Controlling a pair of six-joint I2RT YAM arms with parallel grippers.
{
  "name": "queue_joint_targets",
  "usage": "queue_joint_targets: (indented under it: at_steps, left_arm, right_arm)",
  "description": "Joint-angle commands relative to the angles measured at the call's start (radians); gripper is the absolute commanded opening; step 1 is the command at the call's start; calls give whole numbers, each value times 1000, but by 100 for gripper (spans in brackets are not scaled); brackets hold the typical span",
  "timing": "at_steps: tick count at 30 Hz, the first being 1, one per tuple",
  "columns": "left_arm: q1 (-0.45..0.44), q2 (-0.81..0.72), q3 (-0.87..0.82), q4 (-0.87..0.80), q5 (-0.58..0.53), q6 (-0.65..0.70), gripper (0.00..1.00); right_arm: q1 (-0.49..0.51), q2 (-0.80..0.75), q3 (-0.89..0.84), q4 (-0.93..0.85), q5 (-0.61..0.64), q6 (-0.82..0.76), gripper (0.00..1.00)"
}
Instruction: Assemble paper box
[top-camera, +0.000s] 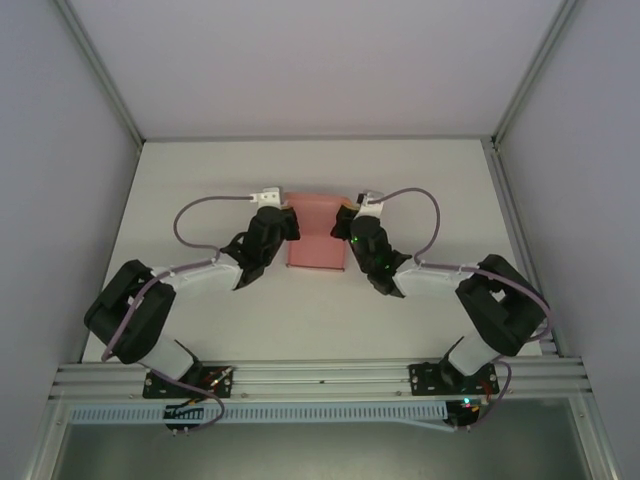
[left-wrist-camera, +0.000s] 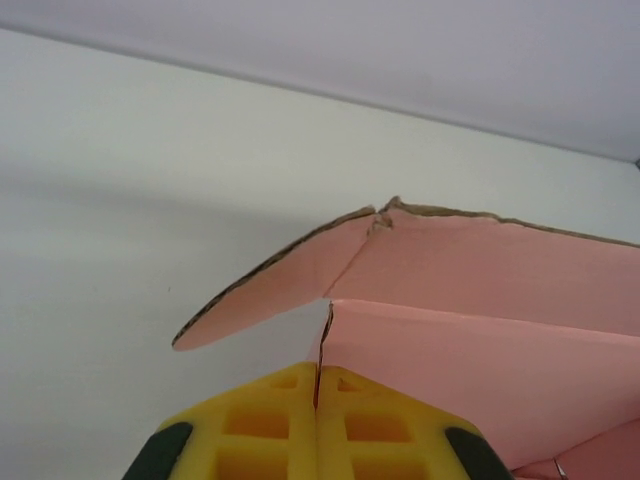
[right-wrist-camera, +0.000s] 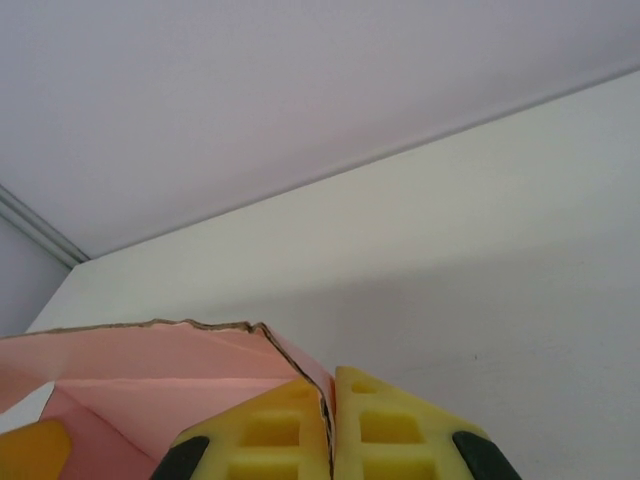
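The pink paper box (top-camera: 318, 235) sits mid-table between my two arms, partly folded with its walls raised. My left gripper (top-camera: 287, 218) is at its left side. In the left wrist view its yellow fingers (left-wrist-camera: 272, 420) are shut on the thin edge of a pink wall (left-wrist-camera: 480, 370), and a rounded flap (left-wrist-camera: 270, 290) splays out to the left. My right gripper (top-camera: 348, 224) is at the box's right side. The right wrist view shows it (right-wrist-camera: 331, 400) shut on the right wall's edge (right-wrist-camera: 312, 372), with the box interior (right-wrist-camera: 150, 385) to the left.
The white table (top-camera: 320, 300) is ringed by pale enclosure walls (top-camera: 60, 150) and metal posts (top-camera: 100, 70). An aluminium rail (top-camera: 320, 375) carries both arm bases at the near edge. Purple cables (top-camera: 195, 210) loop beside each wrist.
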Motion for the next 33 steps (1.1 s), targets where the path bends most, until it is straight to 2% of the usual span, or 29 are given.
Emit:
queue_joint_targets:
  at_steps: [1,5,13,15,17,21,23,25,27,30,33]
  left_arm:
    - [-29,10,-63,196,143,35,0]
    - [-53,-9,-170,364,187,52,0]
    - [-128,-59,-266,425,179,71,0]
    - [-139,-78,-289,434,181,81,3]
    - [-144,-102,-312,427,184,94,12]
    - [-148,-157,-355,396,205,85,40]
    - [-148,-199,-358,332,213,86,59]
    - [-150,-250,-361,263,214,76,75]
    - [-155,-306,-359,182,200,77,99]
    - [-157,-388,-343,-2,105,43,100]
    - [-156,-453,-327,-178,65,3,100]
  right_arm:
    - [27,42,-77,258,-182,-31,0]
    - [45,67,-157,366,-181,-54,0]
    - [150,49,-204,362,-79,-165,0]
    - [173,28,-215,350,-57,-194,0]
    - [191,4,-227,327,-37,-227,0]
    - [220,-20,-247,297,-19,-287,0]
    - [246,-24,-259,295,1,-340,0]
    - [266,-37,-267,263,3,-394,0]
    - [282,-49,-270,221,8,-432,0]
    - [307,-69,-287,183,13,-480,0]
    - [332,-78,-300,154,11,-520,0]
